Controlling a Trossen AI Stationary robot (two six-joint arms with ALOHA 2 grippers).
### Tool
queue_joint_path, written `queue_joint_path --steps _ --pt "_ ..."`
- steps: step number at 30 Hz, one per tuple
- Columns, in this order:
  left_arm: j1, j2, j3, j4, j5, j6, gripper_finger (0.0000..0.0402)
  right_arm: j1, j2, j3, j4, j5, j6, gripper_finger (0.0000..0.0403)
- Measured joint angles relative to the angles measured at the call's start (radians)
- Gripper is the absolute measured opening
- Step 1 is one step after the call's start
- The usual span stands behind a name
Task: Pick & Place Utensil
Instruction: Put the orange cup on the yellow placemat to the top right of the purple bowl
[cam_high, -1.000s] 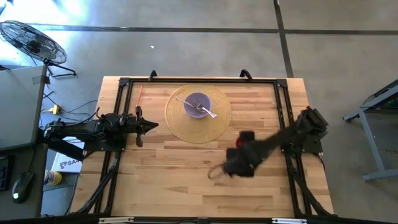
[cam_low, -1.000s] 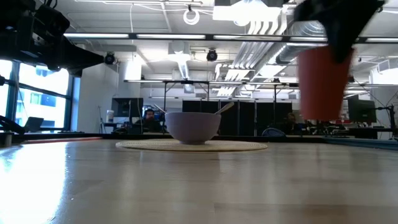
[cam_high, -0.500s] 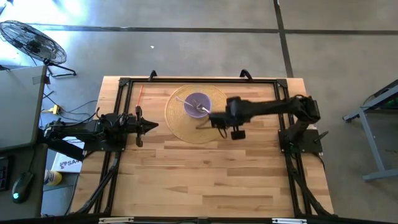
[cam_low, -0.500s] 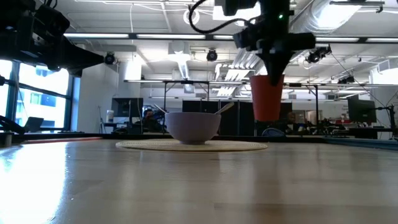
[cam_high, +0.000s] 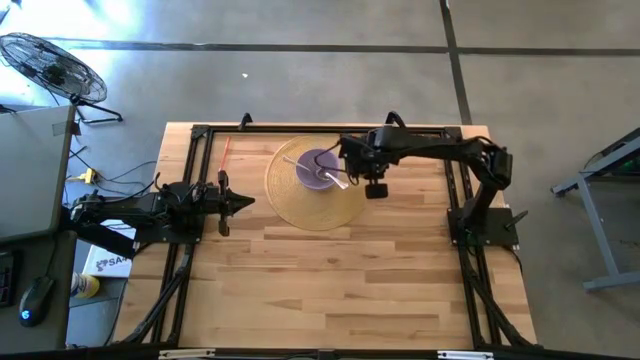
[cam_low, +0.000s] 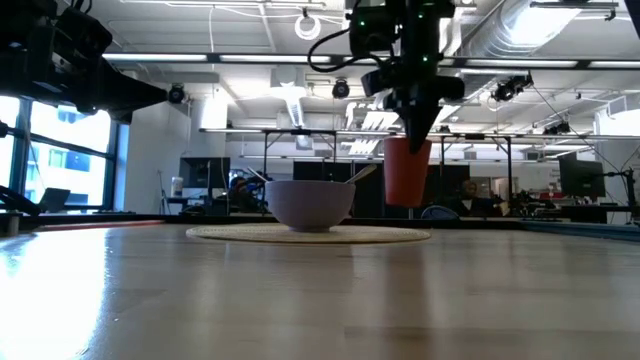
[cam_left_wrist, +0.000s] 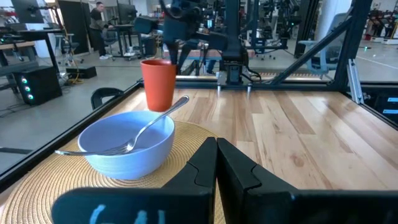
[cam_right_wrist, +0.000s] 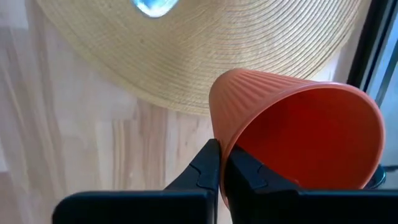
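Over on the left the left gripper (cam_high: 243, 202) waits near the table's edge, fingers pressed together on nothing, pointing toward the woven placemat (cam_high: 300, 210). On that mat sits the pale bowl (cam_high: 318, 168) with the fork (cam_left_wrist: 134, 139) lying in it, handle over the rim. To the right, the right gripper (cam_high: 352, 165) pinches the rim of an orange cup (cam_low: 406, 171), holding it above the table just beside the bowl, probably to set it down there.
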Motion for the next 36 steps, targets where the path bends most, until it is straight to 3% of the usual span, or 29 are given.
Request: queue_joint_path --steps 14,18,27,36 --pt "0.000 0.000 0.000 0.000 0.000 0.000 0.0001 -0.051 0.000 -0.078 0.036 -0.125 -0.094 0.0003" --pt "0.000 0.000 0.000 0.000 0.000 0.000 0.0001 -0.022 0.000 -0.078 0.021 -0.100 -0.078 0.0005" --pt "0.000 0.000 0.000 0.000 0.000 0.000 0.0001 0.086 -0.003 -0.081 -0.106 -0.060 0.074 0.0003" --pt "0.000 0.000 0.000 0.000 0.000 0.000 0.0001 0.316 -0.071 -0.225 -0.059 -0.121 0.205 0.0004"
